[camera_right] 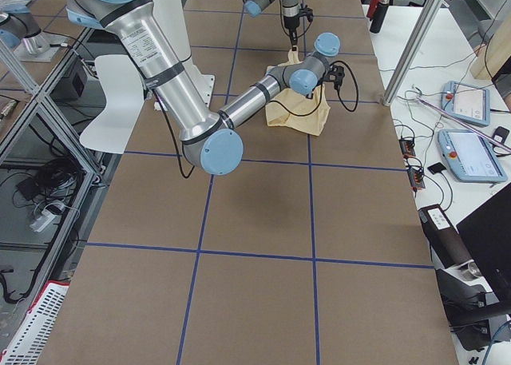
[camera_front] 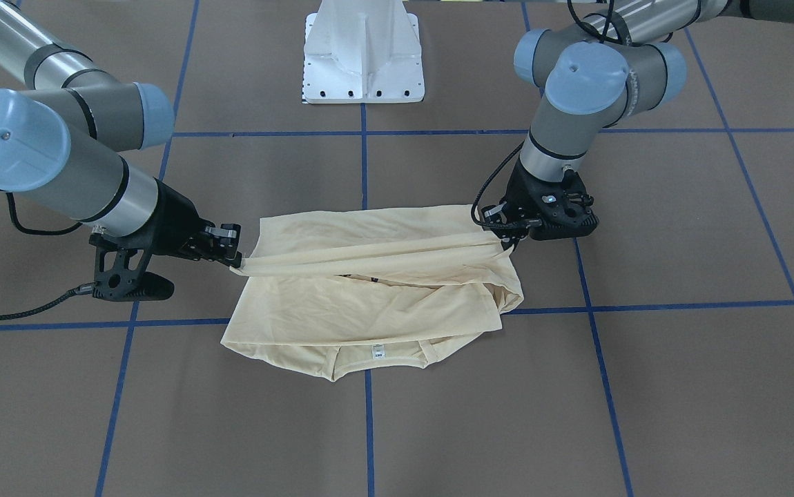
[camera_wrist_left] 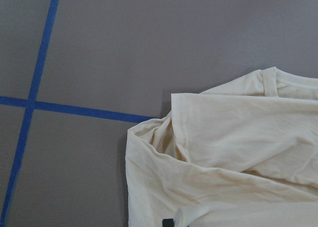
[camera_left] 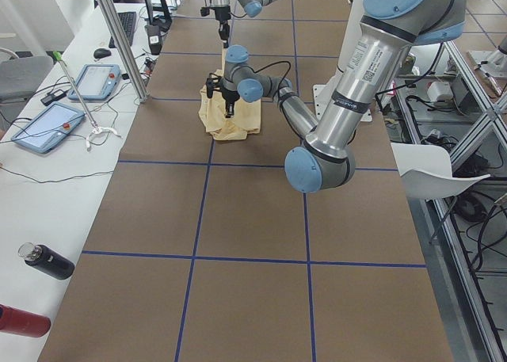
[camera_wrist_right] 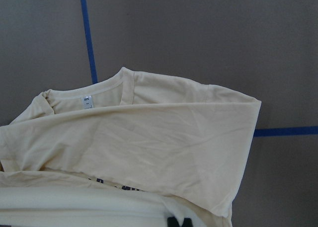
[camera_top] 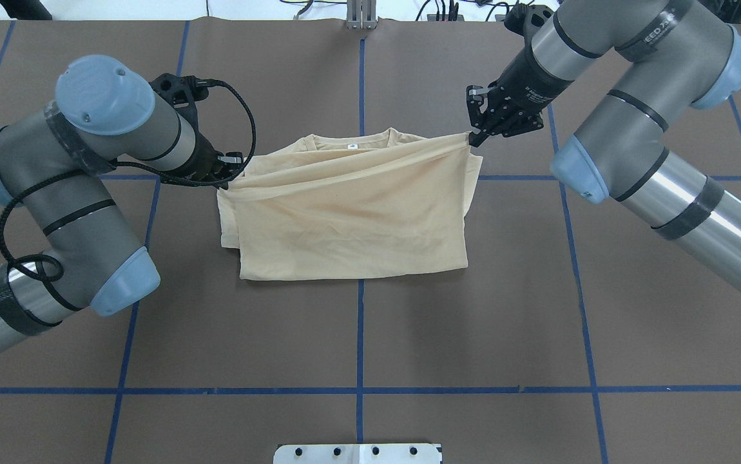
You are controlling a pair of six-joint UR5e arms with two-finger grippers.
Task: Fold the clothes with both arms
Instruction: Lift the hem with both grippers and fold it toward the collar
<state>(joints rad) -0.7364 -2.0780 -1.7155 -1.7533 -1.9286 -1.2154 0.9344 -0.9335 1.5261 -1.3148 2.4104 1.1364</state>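
Observation:
The pale cream-yellow shirt (camera_top: 351, 219) lies folded at the table's middle, with its collar and white neck tag (camera_top: 351, 146) on the far side from the robot. A folded edge of the shirt is stretched taut between both grippers, just above the rest of the shirt (camera_front: 342, 310). My left gripper (camera_top: 224, 182) is shut on one end of that edge and also shows in the front view (camera_front: 507, 238). My right gripper (camera_top: 473, 137) is shut on the other end (camera_front: 237, 261). A bit of navy print (camera_wrist_right: 114, 188) peeks out under the fold.
The white pedestal base (camera_front: 364, 55) stands at the robot's side of the table. Blue tape lines (camera_top: 361, 335) grid the brown table. Teach pendants (camera_left: 47, 128), bottles (camera_left: 47, 261) and a metal post (camera_left: 119, 41) stand along the far bench.

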